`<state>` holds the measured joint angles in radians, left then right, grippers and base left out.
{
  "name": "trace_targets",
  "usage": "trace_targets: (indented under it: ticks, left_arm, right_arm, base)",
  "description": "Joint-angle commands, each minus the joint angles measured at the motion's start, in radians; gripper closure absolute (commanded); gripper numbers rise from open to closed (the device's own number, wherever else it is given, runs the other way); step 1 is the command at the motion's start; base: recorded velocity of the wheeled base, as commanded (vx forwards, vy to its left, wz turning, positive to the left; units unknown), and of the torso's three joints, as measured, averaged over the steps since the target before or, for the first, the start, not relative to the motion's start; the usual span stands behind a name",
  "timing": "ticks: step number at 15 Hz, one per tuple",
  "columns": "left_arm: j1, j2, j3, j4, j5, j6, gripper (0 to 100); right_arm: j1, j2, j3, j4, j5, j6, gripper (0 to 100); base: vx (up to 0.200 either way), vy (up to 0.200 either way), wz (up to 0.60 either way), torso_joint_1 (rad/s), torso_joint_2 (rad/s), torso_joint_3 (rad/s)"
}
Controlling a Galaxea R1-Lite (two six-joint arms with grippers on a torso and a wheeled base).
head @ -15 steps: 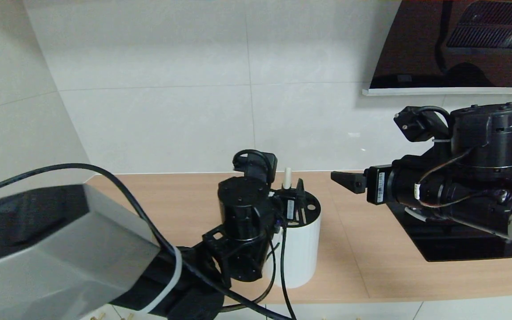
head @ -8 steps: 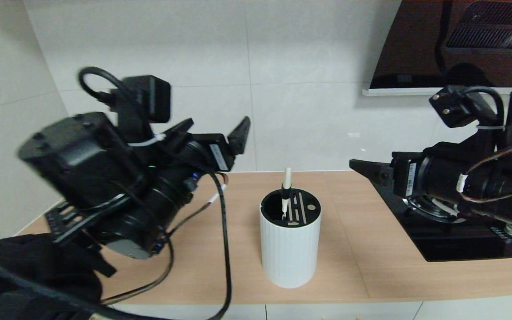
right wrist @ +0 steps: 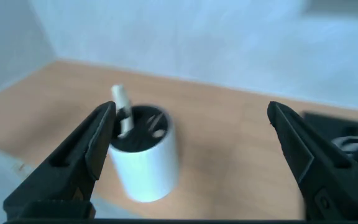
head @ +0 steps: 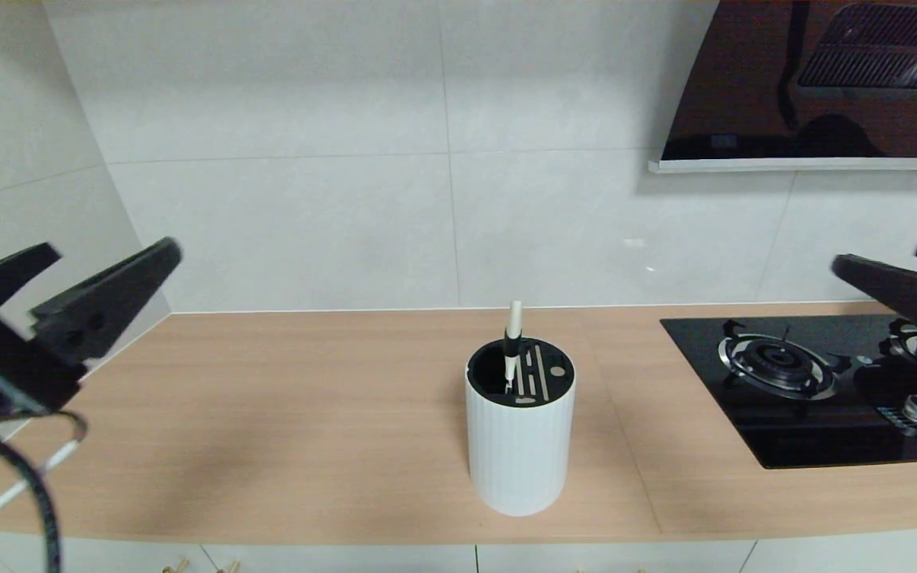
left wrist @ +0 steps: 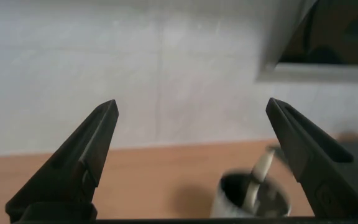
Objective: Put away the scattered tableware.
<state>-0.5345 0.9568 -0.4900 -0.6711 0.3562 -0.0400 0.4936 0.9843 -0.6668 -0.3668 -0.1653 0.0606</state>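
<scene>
Verification step: confirm white-handled utensil (head: 513, 330) seated upright in slotted white holder (head: 520, 446) mid-desk (head: 307, 414); note left end effector (head: 116, 248) and right end effector (head: 879, 256) spread wide, empty, well aside, likely for clearance.

The left gripper (left wrist: 191, 106) has its fingers spread wide, with nothing between them. Beyond it, a white holder (left wrist: 229, 200) stands on the wooden counter (left wrist: 135, 180). A pale-handled utensil (left wrist: 261, 171) leans inside the holder. A tiled wall (left wrist: 135, 62) rises behind.
</scene>
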Motion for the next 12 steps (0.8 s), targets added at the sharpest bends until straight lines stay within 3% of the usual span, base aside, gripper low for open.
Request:
trace_targets:
  ticks: [1, 2, 3, 7, 9, 10, 11, 12]
  left_arm:
    - [0.166, -0.477, 0.044, 0.387, -0.103, 0.000, 0]
    - [0.191, -0.533, 0.042, 0.450, -0.129, 0.000, 0]
    - [0.252, -0.645, 0.039, 0.564, -0.167, 0.000, 0]
    - [0.366, -0.865, 0.037, 0.729, -0.164, 0.006, 0]
    - [0.419, -0.859, 0.036, 0.728, -0.102, 0.008, 0]
    - [0.441, -0.859, 0.033, 0.728, -0.102, 0.008, 0]
    - [0.507, -0.892, 0.041, 0.737, -0.114, 0.011, 0]
    - [0.522, -0.923, 0.050, 0.743, -0.132, 0.017, 0]
  right_arm:
    - [-0.133, -0.404, 0.141, 0.141, -0.005, -0.015, 0]
    - [-0.155, -0.469, 0.148, 0.195, -0.003, -0.015, 0]
    - [-0.202, -0.605, 0.148, 0.336, -0.002, -0.016, 0]
    - [-0.319, -0.860, 0.174, 0.577, 0.004, -0.018, 0]
    - [-0.377, -0.885, 0.248, 0.588, -0.003, -0.019, 0]
    - [-0.414, -0.891, 0.270, 0.574, -0.011, -0.024, 0]
    - [-0.506, -0.963, 0.303, 0.562, 0.001, -0.030, 0]
    - [-0.503, -0.984, 0.317, 0.560, 0.006, -0.036, 0]
  base:
    - [0.000, 0.000, 0.00, 0.000, 0.00, 0.000]
    - [0.000, 0.000, 0.00, 0.000, 0.00, 0.000]
    - [0.000, 0.000, 0.00, 0.000, 0.00, 0.000]
    - [0.000, 0.000, 0.00, 0.000, 0.00, 0.000]
    - [0.000, 0.000, 0.00, 0.000, 0.00, 0.000]
    - [0.000, 0.000, 0.00, 0.000, 0.00, 0.000]
    - [0.000, 0.000, 0.00, 0.000, 0.00, 0.000]
    - [0.000, 0.000, 0.00, 0.000, 0.00, 0.000]
